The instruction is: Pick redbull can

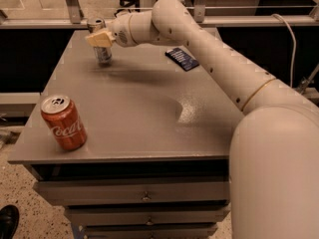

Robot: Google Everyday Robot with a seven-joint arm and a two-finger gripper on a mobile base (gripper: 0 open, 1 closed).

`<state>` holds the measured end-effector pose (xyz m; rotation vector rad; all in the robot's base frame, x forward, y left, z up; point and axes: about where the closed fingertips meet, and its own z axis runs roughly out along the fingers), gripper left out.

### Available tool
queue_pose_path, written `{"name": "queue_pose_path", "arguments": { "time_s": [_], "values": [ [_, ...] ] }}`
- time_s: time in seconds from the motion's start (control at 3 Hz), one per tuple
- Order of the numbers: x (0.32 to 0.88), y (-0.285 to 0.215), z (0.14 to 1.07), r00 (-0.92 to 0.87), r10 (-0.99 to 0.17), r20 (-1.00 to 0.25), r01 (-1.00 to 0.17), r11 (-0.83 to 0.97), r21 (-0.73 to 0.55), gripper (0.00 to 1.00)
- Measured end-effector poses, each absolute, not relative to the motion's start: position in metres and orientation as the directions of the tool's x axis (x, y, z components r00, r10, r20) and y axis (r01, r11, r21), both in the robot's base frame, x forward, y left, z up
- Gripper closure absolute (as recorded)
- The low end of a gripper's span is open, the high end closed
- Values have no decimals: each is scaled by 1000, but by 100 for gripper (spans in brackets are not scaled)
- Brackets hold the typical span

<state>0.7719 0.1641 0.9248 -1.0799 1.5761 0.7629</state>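
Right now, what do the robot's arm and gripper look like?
The arm is off-white, built of smooth rounded tubular segments, with a thin tan ring near the bulky shoulder and small dark dots along the forearm. The gripper, by the redbull can at the table top's far left, is pale tan.

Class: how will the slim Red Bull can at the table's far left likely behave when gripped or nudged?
Tall and narrow, the redbull can would probably tip if pushed near its top, where the end effector sits. Its smooth metal wall looks slippery and may dent. Fallen, it would likely roll.
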Motion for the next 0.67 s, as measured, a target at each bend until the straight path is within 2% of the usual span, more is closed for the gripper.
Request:
{"name": "queue_pose_path", "arguments": {
  "time_s": [0.33, 0.67],
  "values": [
    [762, 142, 954, -29, -220, -975, -914, 401, -64, 95],
    [751, 120, 978, -31, -230, -973, -912, 405, -67, 100]
  ]
}}
